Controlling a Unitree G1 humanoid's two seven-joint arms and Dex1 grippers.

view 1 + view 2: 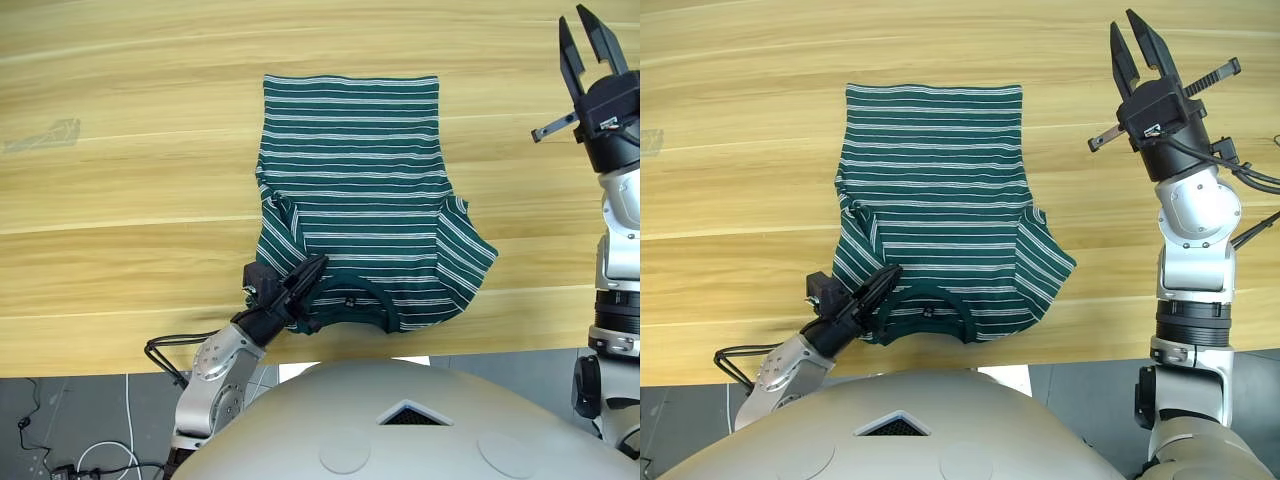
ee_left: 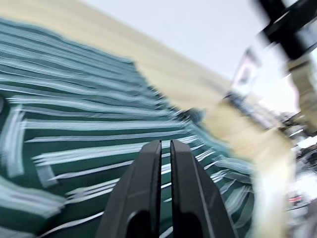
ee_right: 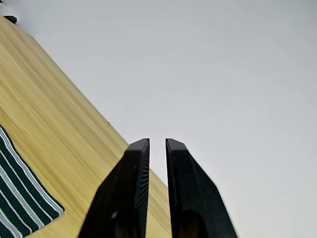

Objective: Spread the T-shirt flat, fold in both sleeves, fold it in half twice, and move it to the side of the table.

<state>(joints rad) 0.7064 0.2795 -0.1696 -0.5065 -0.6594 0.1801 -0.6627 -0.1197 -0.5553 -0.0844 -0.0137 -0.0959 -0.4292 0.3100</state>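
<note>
Near table (image 1: 120,200) edge: the left gripper (image 1: 318,262) hovers low over the T-shirt (image 1: 350,180), just beside the collar (image 1: 352,300) at the shirt's left shoulder. Its fingers are almost together with only a slit between them. Can't tell if any cloth is pinched, as the tips are above the fabric and the left wrist view is blurred there. The shirt lies front and centre on the wood, collar toward the robot, body mostly flat. The left sleeve (image 1: 273,212) looks turned in over the body and a bit bunched, while the right sleeve (image 1: 470,250) sticks out to the side, unfolded. The hem (image 1: 350,80) at the far end is straight. Farther off on the right, the right gripper (image 1: 585,35) is held up off the table, well apart from the shirt, with a narrow gap between its fingers and nothing in it. Judged step: sleeve folding, left side about done, right not yet. The next move calls for the right arm to come down to the right sleeve, grip its outer edge and lay it across the chest. The left sleeve's crease may need smoothing. The layering of the left fold is hard to make out.
</note>
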